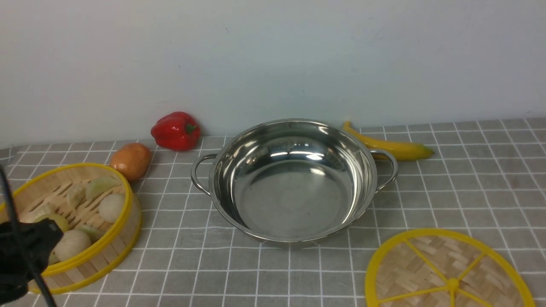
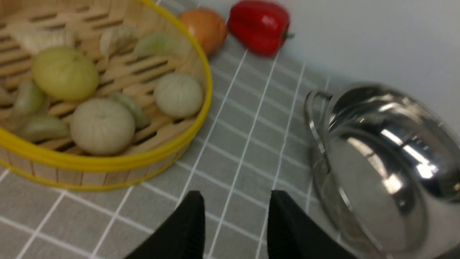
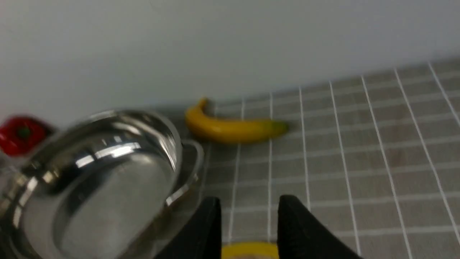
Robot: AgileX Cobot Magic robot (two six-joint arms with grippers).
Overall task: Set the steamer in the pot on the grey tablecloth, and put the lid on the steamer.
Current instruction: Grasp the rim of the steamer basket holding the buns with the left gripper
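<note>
The steamer [image 1: 121, 241], a bamboo basket with yellow rims holding pale buns and dumplings, stands at the near left of the grey tablecloth [image 1: 469, 187]. The shiny steel pot [image 1: 294, 200] with two loop handles sits empty in the middle. The lid [image 1: 448, 273], a woven disc with yellow spokes, lies flat at the near right. My left gripper [image 2: 233, 201] is open high by the steamer's near left side. My right gripper [image 3: 248, 205] is open too, with the lid's yellow rim [image 3: 249, 250] well below it and the pot [image 3: 100, 180] beside it.
A red bell pepper [image 1: 175, 130] and a brown round fruit [image 1: 131, 160] lie behind the steamer by the wall. A banana [image 1: 392, 147] lies behind the pot's right handle. The black left arm [image 1: 23, 251] covers the steamer's near edge.
</note>
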